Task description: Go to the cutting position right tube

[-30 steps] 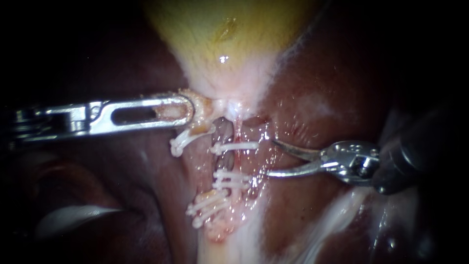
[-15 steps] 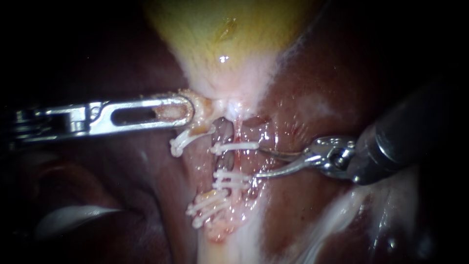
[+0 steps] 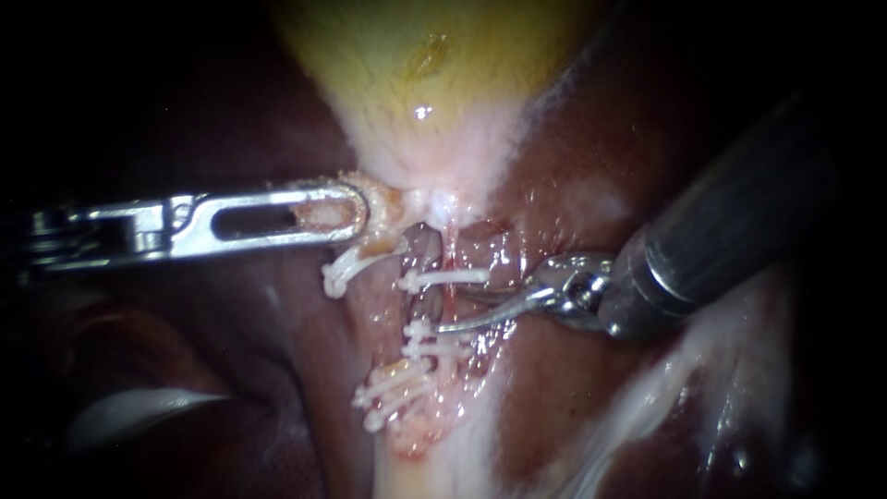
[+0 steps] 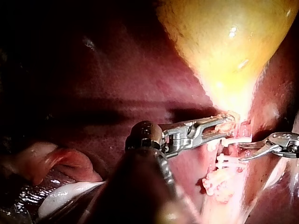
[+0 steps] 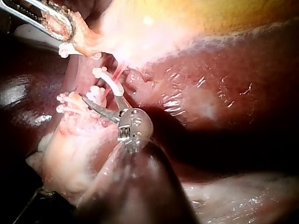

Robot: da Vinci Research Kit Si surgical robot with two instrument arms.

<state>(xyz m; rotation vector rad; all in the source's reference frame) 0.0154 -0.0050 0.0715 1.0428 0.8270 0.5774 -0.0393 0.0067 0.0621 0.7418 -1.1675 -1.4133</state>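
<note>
The yellow gallbladder narrows to a pale neck. My left instrument has its slotted jaws shut on tissue at that neck, as the left wrist view also shows. Below the neck runs the right tube, with one white clip high on it and two more clips lower down. My right instrument has thin curved blades, open, lying either side of the tube between the upper and lower clips. The right wrist view shows the same blades next to the clips.
Dark red liver surrounds the field. To the left of the right tube are a loose-looking white clip and a cluster of clips on pale tissue. The right instrument's dark shaft crosses the right side.
My right instrument has moved left, and its blades now reach across the right tube between the clips, with a narrower gap. The left instrument has held still.
</note>
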